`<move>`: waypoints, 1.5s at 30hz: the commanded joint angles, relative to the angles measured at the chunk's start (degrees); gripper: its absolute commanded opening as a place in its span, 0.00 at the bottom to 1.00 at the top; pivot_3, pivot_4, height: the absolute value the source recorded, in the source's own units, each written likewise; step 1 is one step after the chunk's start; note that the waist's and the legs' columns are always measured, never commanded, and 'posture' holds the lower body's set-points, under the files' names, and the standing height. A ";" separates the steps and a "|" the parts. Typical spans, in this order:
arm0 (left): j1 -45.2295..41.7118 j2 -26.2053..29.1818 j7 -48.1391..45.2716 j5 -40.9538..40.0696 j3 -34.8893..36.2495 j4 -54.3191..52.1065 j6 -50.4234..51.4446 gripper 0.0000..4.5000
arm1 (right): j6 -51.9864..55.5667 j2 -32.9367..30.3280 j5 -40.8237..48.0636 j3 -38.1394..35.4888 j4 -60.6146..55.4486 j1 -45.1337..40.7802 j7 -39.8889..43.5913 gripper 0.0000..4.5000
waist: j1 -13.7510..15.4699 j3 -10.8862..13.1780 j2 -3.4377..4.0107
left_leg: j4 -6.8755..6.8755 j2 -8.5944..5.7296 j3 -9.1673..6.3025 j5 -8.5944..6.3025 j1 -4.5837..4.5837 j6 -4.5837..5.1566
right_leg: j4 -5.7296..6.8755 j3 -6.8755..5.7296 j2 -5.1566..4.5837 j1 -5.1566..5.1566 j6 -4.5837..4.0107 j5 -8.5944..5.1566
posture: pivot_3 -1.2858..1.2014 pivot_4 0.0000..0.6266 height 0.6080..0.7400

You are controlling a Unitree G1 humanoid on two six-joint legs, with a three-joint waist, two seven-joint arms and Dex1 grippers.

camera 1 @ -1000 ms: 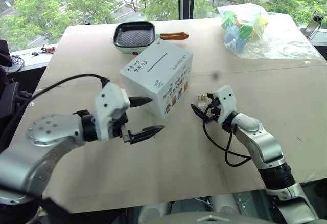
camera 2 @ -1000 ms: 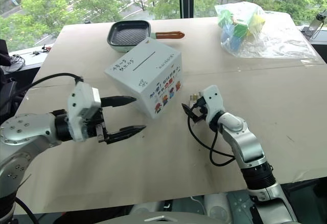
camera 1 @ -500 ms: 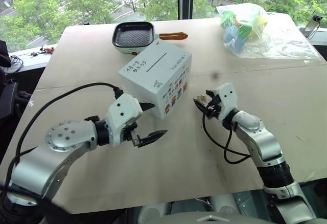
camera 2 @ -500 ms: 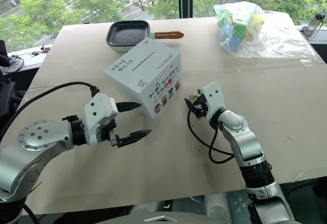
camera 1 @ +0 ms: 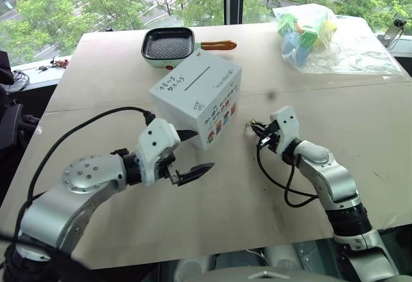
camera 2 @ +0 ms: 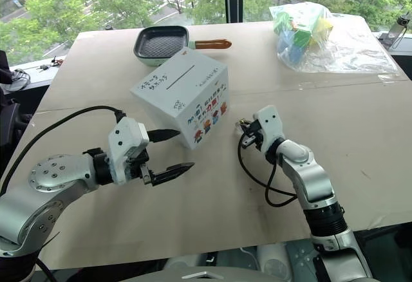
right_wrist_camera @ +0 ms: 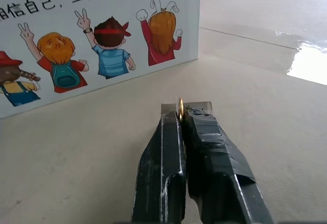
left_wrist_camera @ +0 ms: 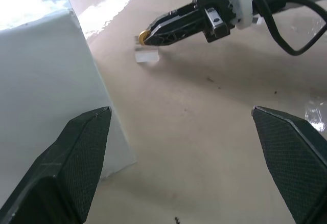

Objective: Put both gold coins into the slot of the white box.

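Gold coin (right_wrist_camera: 180, 108) — pinched in right claw (right_wrist_camera: 180, 112)

A pale green grill pan (camera 1: 168, 46) with a dark ribbed inside stands near the far edge of the beige table (camera 1: 193, 224), its orange handle (camera 1: 219, 45) lying along that edge. At the far right corner lies a clear plastic bag (camera 1: 322, 34) holding coloured blocks, perhaps toys. A small clear plastic piece (left_wrist_camera: 146, 56) lies flat on the table's middle part.
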 commanded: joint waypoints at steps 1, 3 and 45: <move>-3.44 -8.29 6.57 -13.60 4.22 0.14 2.09 1.00 | 4.39 3.03 14.94 -7.66 -8.54 -0.09 4.14 0.03 | 0.17 0.01 0.02 | 0.01 -0.01 0.00 0.00 -0.01 0.00 | 0.00 0.00 -0.01 -0.01 0.00 0.00 | 0.52 0.24 0.85; -4.98 -13.83 12.05 -23.07 5.73 1.40 2.95 1.00 | 8.08 4.11 23.76 -10.87 -11.71 0.11 5.86 0.03 | 0.27 -0.02 -0.03 | 0.08 0.00 -0.13 0.00 -0.07 0.00 | 0.00 -0.11 -0.04 0.01 0.01 0.01 | 0.52 0.24 0.85; -5.07 -3.75 5.94 -50.28 -1.18 6.64 6.81 0.29 | 23.82 -19.97 64.65 -6.14 -19.63 -4.00 17.48 0.00 | 0.09 -0.08 0.04 | 0.20 -0.01 0.00 -0.01 -0.02 0.05 | 0.02 -0.04 0.06 0.10 -0.01 -0.01 | 0.52 0.24 0.85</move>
